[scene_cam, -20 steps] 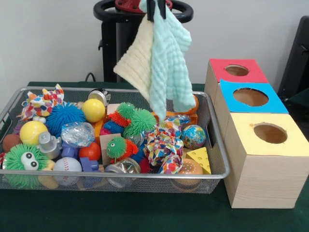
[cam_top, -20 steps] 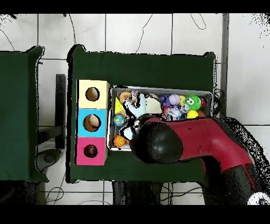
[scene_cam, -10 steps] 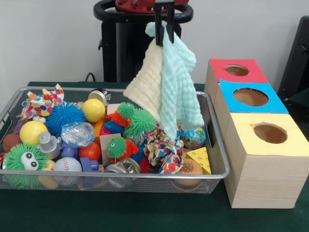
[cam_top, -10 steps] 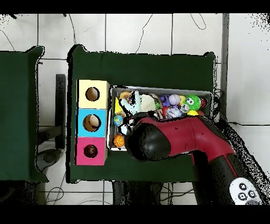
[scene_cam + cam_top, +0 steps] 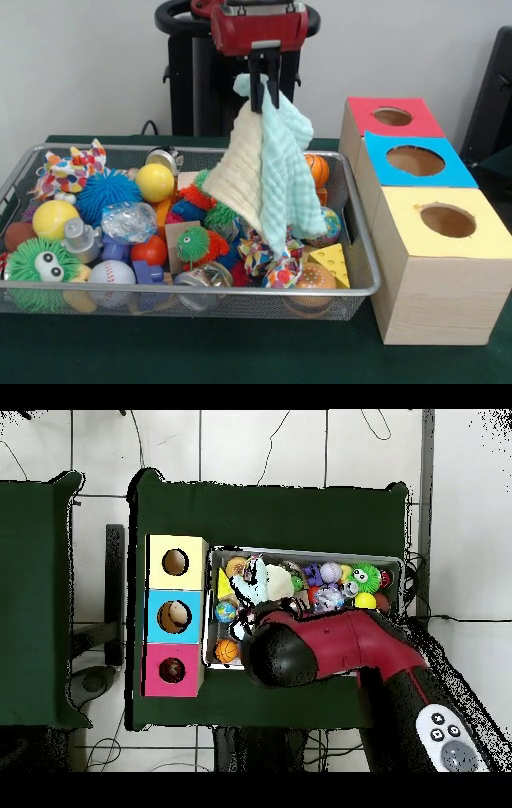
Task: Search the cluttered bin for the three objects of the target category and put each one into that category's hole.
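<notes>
At the upper middle of the frame a red and black end effector [image 5: 265, 84] carries a cream cloth [image 5: 240, 172] and a mint-green cloth [image 5: 290, 180], both ribbed. On the dark green desk [image 5: 240, 352], the silver mesh bin [image 5: 352, 272] at lower left contains a yellow ball [image 5: 154, 182], a blue spiky ball [image 5: 104, 194], a white baseball [image 5: 112, 274] with red stitching and a yellow cheese wedge [image 5: 332, 262]. At right, the pale wooden box [image 5: 432, 300] has a red panel [image 5: 392, 117], a blue panel [image 5: 414, 160] and a yellow panel [image 5: 446, 220].

Below my gripper [image 5: 265, 90], the two cloths [image 5: 268, 172] I hold hang over the toys behind them. In the overhead view my own arm [image 5: 330, 649] covers my gripper and part of the bin [image 5: 404, 574]. My arm leaves the front view's top.
</notes>
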Controlling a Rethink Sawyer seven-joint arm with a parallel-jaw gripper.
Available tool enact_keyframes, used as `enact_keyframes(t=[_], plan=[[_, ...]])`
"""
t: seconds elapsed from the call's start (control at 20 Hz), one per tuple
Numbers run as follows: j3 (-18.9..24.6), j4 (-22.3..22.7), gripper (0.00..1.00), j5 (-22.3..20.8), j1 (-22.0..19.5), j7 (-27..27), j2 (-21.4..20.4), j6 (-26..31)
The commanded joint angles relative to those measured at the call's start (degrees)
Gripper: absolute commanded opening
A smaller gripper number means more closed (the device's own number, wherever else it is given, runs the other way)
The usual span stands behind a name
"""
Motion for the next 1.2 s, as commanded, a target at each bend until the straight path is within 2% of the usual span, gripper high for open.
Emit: enact_keyframes(t=[0.05,0.2,0.45,0.7,0.95,1.2], plan=[[-6.5,1.3,0.0,-4.3,1.6,7.5,4.7,-5.9],[-6.9,1.7,0.0,-4.2,2.2,8.0,6.7,-10.4],[-8.9,1.3,0.0,-3.7,3.9,8.4,7.6,-12.9],[-9.1,1.3,0.0,-3.2,4.4,8.0,9.8,-17.6],[-11.2,1.1,0.0,-2.5,6.5,8.6,10.0,-18.7],[-13.3,-0.1,0.0,-3.1,7.5,8.0,12.5,-21.4]])
